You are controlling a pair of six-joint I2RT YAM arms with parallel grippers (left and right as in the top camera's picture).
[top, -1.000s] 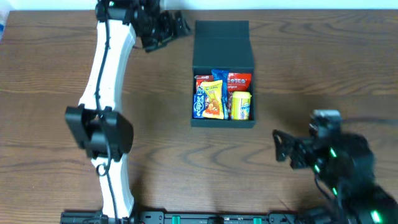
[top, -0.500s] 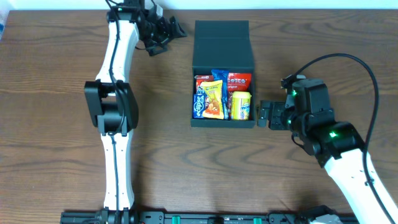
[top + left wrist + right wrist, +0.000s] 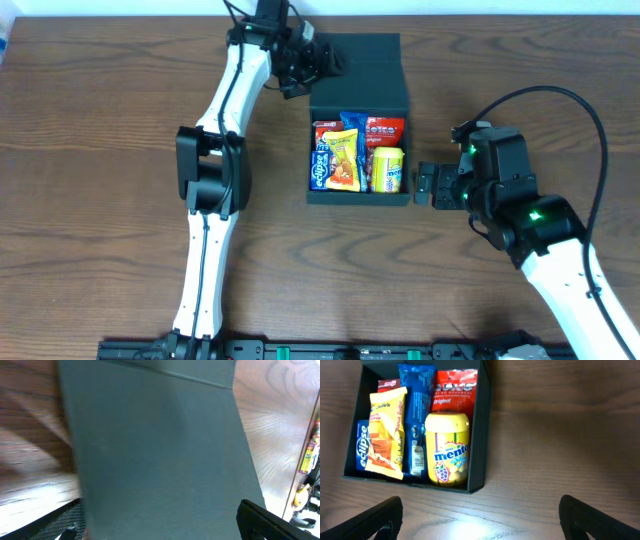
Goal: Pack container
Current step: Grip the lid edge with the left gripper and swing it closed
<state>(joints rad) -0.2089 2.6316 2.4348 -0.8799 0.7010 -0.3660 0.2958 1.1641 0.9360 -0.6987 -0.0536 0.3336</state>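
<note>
We judge the lid (image 3: 358,70) of the container (image 3: 358,197) to be light, stiff card, best pinched at its free edge. Our left gripper (image 3: 322,66) by the container's far-left corner and our right gripper (image 3: 428,186) just right of it both gape, empty.

You're at a robotics lab bench: a brown wood-grain worktop (image 3: 90,120) carries two white-and-black arms, the left arm (image 3: 205,180) and the right arm (image 3: 560,260), rising from a black rail (image 3: 330,350) along the bottom edge of the overhead view. A black cable (image 3: 590,130) loops over the right arm, where green status lights (image 3: 533,215) glow at lower right
</note>
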